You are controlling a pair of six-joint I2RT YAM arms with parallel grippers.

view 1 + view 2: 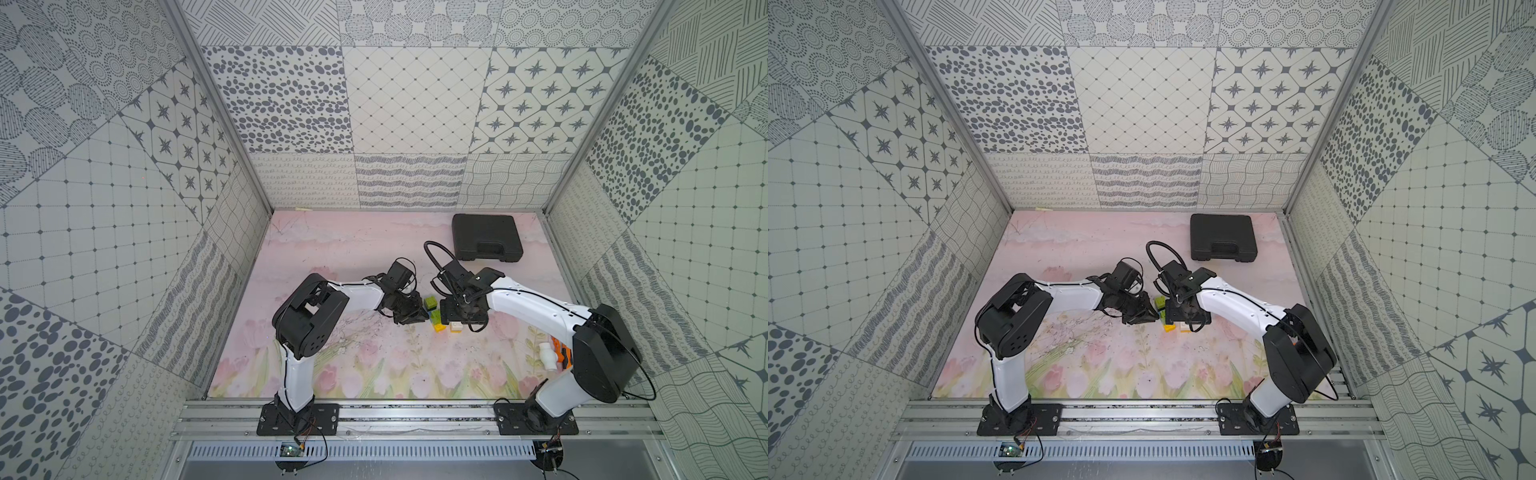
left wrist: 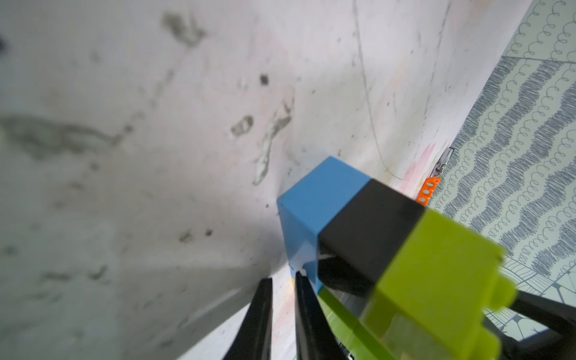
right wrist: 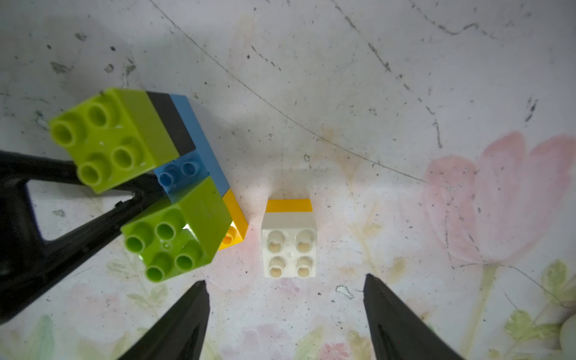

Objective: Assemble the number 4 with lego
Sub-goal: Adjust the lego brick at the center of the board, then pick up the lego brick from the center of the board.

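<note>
Joining is the step in hand: the half-built number 4 [image 3: 187,174], green, black, blue and yellow bricks locked together, lies on the surface [image 3: 374,93]. The left pincer [image 2: 283,277] is nearly together at its blue edge; whether it grips cannot be told. Just beside the figure, a white brick [image 3: 290,249] sits on a yellow brick [image 3: 288,205], with the right pincer [image 3: 285,279] spread wide over them. The next move probably calls for closing on that pair and pressing it squarely on.

I see a long blue brick [image 3: 205,149] carrying a black brick [image 3: 171,124] topped by a lime green brick [image 3: 106,137] at one end. A second lime green brick [image 3: 184,230] sits on the other end, with a yellow-orange brick [image 3: 238,215] joined below. Just beside the blue brick, not touching it, a white brick [image 3: 290,246] sits studs-up on another yellow-orange brick [image 3: 288,205].
</note>
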